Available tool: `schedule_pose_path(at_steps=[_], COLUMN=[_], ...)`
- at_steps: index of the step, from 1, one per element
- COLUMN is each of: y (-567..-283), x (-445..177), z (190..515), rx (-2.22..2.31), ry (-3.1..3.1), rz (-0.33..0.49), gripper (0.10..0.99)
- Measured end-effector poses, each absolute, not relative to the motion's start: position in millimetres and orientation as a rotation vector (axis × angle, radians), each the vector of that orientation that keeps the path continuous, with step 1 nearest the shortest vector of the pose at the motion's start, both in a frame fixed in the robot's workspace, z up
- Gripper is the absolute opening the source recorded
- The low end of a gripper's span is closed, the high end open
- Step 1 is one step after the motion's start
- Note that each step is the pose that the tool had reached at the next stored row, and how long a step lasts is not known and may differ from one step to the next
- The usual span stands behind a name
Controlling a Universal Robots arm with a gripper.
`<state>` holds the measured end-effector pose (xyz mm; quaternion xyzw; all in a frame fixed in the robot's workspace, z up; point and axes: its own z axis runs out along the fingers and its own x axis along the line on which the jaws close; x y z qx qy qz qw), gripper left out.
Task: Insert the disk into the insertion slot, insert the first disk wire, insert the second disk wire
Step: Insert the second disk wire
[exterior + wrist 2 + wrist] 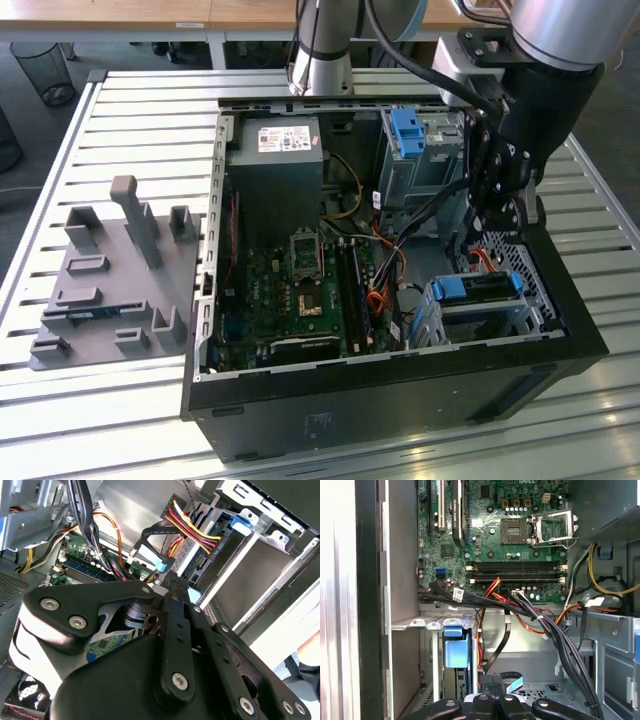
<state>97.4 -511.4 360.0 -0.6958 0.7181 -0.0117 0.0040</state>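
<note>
On the exterior view's left, a grey fixture plate (110, 285) with upright pegs lies on the slatted metal tabletop (150, 100). Just beside it towards the right stands an open black computer case (380, 395). Inside the case, a grey power supply (275, 180) sits above the green motherboard (290, 290), whose empty processor socket faces up. Further right, at the far side of the case, is a taller grey metal bay (425, 165) with a blue latch (407, 130).

Right of that, the arm reaches down into the case, and the gripper (497, 232) hangs near its right wall, beyond the low silver cage. The disk (478, 289) is there, and its blue carrier shows lying inside the insertion slot (487, 318), the low silver cage against the case's right wall. In the first wrist view the carrier's blue end (456, 652) shows seated within the cage.

In the first wrist view the jaws of the gripper (493, 696) are pressed close together. They seem to pinch the plug at the end of a flat black cable (506, 640) that curves down from the motherboard edge. In the second wrist view that cable (147, 540) loops to a blue-tipped end right at the gripper (172, 582). A bundle of red, yellow and black wires (192, 527) runs close by, towards the cage.
</note>
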Motion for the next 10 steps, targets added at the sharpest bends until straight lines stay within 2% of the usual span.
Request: schedule_pose_path(at_steps=[10], y=[-504.5], x=[97.1], z=[358.8], rx=[-2.189], ry=[2.251], rz=[-0.047], gripper=[0.114])
